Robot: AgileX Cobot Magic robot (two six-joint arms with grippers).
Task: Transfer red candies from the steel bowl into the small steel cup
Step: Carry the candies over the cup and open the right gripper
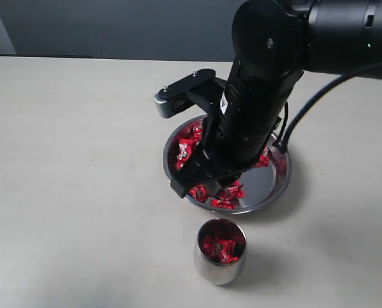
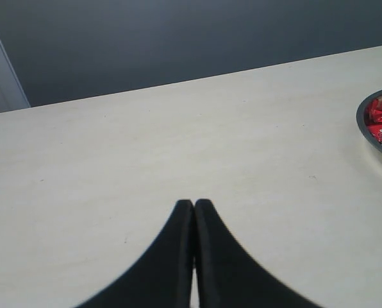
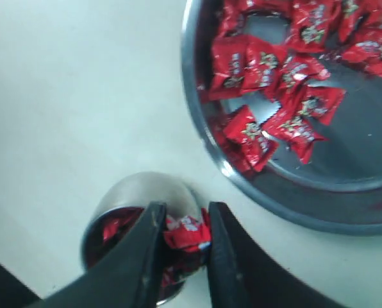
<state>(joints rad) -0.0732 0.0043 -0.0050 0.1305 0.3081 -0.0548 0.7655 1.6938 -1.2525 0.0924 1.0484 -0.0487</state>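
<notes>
Right end effector [image 3: 186, 215] clenched on one crinkly red-wrapped candy [image 3: 186, 236], above small rounded steel cup [image 1: 220, 266], near of wide shallow steel bowl [image 1: 268, 186]. Light, slippery foil; pinch mid-body. Left end effector [image 2: 194, 215] clenched, empty.

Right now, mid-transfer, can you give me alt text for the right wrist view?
The end effector grips one red candy in front of the cup, which has candies inside. The bowl beside the cup holds more.
</notes>
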